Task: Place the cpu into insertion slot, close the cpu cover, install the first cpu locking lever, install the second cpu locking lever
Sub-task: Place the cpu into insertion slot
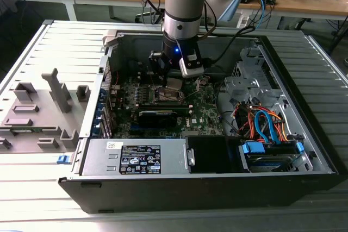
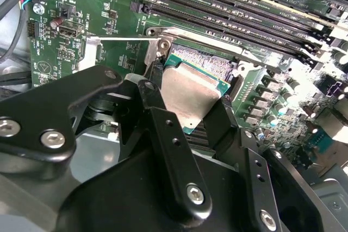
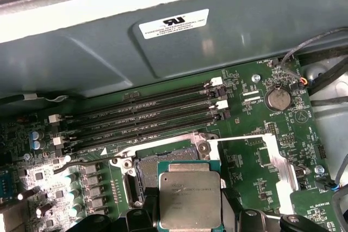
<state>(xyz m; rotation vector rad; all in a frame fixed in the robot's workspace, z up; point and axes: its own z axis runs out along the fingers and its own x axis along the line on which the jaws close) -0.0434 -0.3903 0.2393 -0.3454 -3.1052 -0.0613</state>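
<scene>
A grey slatted table [image 1: 32, 188] carries an open computer case [image 1: 217, 188], with wooden desks behind. In the exterior view the gripper [image 1: 173, 82] hangs over the green board toward twelve o'clock of the case, and the power supply box [image 1: 136, 158] sits at seven. In the second wrist view its two fingers [image 2: 157, 115] pinch the cpu [image 2: 187, 91] just over the insertion slot [image 2: 209, 63]; contact I cannot tell. In the first wrist view the cpu cover [image 3: 277, 158] lies swung aside. An offset or skewed seating could bend the socket contacts, I judge. Counted: one cpu, one slot, one cover, four memory slots [image 3: 141, 115], one coin cell [image 3: 279, 99].
</scene>
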